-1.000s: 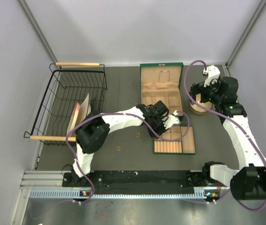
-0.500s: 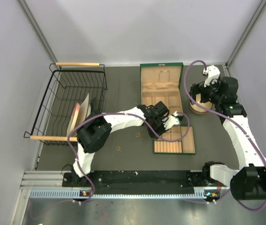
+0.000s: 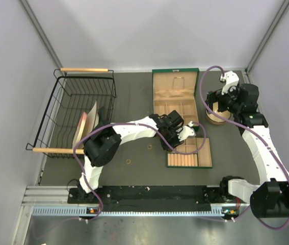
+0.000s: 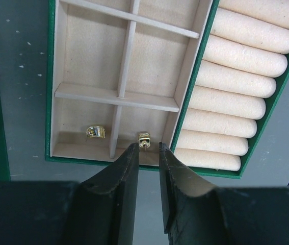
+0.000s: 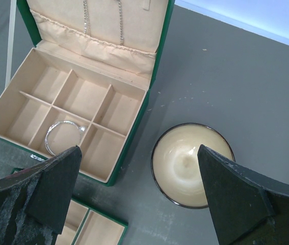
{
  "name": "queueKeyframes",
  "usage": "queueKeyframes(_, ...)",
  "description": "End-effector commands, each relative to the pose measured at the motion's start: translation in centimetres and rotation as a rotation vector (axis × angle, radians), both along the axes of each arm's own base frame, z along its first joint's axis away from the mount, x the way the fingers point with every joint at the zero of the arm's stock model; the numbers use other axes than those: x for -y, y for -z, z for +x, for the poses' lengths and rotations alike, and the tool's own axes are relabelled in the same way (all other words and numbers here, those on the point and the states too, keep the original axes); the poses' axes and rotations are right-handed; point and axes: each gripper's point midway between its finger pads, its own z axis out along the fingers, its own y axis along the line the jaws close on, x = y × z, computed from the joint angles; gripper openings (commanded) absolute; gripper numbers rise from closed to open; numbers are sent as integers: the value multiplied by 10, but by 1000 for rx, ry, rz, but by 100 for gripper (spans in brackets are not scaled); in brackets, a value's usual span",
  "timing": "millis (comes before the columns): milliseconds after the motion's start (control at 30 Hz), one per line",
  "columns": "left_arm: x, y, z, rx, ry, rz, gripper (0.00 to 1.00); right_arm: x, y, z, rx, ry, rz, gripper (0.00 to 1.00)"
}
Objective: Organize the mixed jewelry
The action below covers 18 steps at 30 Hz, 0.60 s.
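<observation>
Plainly these are featherweight things. The gold piece is tiny, hard and smooth, so I judge it will slip or flick away under a careless pinch. It wants taking across its thin body with the very tips.

It lies on the soft floor of a tray compartment, in the row along the tray's edge nearest the left end effector, close to the wall beside the padded rolls. The left end effector hangs right over it, jaws parted only a little with nothing between them. The piece shows just beyond the tips, in line with the gap; whether it touches them I cannot tell.

A second gold piece sits in the next compartment of that row, toward the tray's corner. A ring and a second ring lie loose on the table, left of the tray toward the near edge. Flat on a hard top, they will likely be harder to lift.

The right end effector stands spread wide and empty above a bowl near the table's far right corner.
</observation>
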Motion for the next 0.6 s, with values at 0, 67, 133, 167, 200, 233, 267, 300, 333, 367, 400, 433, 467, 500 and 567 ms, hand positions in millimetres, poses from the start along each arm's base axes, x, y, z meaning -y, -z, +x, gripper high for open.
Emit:
queueKeyframes(0, 16, -31, 6, 55, 22, -84, 28, 1, -5, 3, 25, -1, -7, 99)
queueKeyframes(67, 16, -41, 5, 63, 24, -103, 28, 1, -5, 3, 25, -1, -7, 99)
queueKeyframes(133, 17, -52, 3, 67, 31, -127, 28, 1, -5, 3, 23, -1, -7, 99)
queueKeyframes(167, 17, -57, 3, 70, 34, -134, 28, 1, -5, 3, 23, -1, -7, 99)
queueKeyframes(200, 16, -60, 2, 73, 35, -137, 28, 1, -3, 3, 21, -1, -9, 99)
queueKeyframes(233, 14, -62, 1, 74, 36, -137, 28, 1, -4, 3, 22, 0, -9, 99)
queueKeyframes(267, 12, -71, 1, 88, 36, -152, 28, 1, -4, 3, 22, -1, -8, 99)
queueKeyframes(300, 10, -74, 1, 95, 35, -155, 28, 1, -4, 3, 22, -1, -9, 99)
queueKeyframes(333, 7, -80, -1, 104, 35, -162, 28, 2, -4, 3, 22, 2, -9, 99)
queueKeyframes(367, 4, -83, -1, 115, 33, -161, 27, 1, -3, 3, 21, -1, -9, 99)
queueKeyframes(400, -2, -83, -2, 122, 40, -151, 27, 1, -3, 3, 20, -1, -9, 99)
queueKeyframes(433, -9, -85, -4, 130, 46, -147, 27, 1, -3, 3, 21, -2, -9, 99)
queueKeyframes(467, -14, -86, -5, 137, 51, -140, 27, 1, -3, 3, 21, -3, -9, 99)
queueKeyframes(500, -21, -85, -2, 147, 56, -133, 27, 1, -4, 3, 21, -3, -9, 99)
queueKeyframes(567, -37, -82, -5, 148, 73, -123, 28, 0, -4, 3, 21, -7, -7, 99)
